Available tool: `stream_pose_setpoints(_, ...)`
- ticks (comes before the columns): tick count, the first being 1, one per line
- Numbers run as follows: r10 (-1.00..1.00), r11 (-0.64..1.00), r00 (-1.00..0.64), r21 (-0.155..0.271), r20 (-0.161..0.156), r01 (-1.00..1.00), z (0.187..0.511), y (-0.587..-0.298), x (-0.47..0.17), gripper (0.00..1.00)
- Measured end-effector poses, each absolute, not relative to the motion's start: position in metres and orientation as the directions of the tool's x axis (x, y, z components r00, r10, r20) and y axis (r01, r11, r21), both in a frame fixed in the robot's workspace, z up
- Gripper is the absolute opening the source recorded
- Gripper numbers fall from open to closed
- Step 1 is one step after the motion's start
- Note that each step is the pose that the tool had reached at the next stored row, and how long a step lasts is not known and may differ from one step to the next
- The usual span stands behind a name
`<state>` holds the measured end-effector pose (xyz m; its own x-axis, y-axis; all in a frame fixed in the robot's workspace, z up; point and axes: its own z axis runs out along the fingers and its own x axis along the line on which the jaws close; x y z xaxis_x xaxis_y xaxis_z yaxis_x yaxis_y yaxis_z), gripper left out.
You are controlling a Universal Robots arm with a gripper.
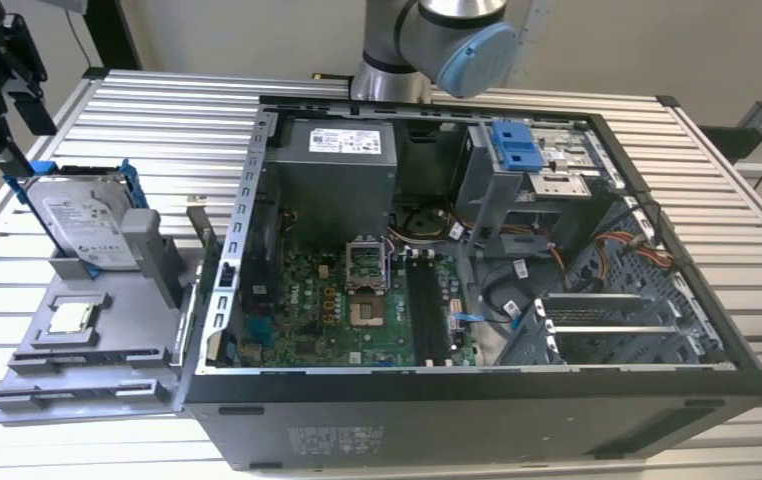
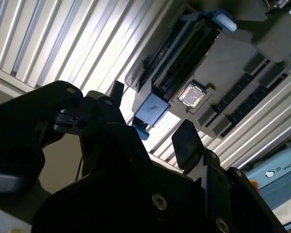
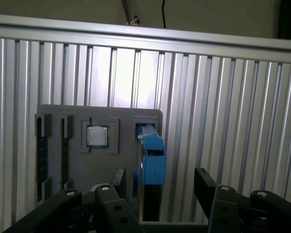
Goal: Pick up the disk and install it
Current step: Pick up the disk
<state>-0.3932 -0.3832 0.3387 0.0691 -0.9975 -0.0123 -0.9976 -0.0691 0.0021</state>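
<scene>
The disk [image 1: 81, 225] stands on edge in a slot of the grey holder tray [image 1: 121, 335] on the exterior view's left, its white label facing out and its blue carrier rail around it. My black gripper [image 1: 21, 142] hangs just above the disk's upper corner. In both wrist views I look down on the disk's blue rail [image 3: 153, 162] [image 2: 153, 108]. My gripper [image 3: 161, 179] [image 2: 153, 117] is open, one finger on each side of the rail and clear of it. Nothing is held.
A small square processor chip [image 3: 97, 136] [image 1: 70, 317] lies in a pocket of the tray. The open computer case [image 1: 488, 380] holds the motherboard and a grey drive cage with a blue latch [image 1: 521, 148]. The ribbed metal table [image 1: 154, 110] lies underneath, the arm's base [image 1: 421, 45] behind.
</scene>
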Motion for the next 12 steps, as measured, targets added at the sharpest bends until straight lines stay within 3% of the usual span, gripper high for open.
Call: stream_pose_setpoints(12, -0.998, -0.069, 0.069, 0.002, -0.012, -0.998, 0.3331, -0.3832, -0.3933, 1.00)
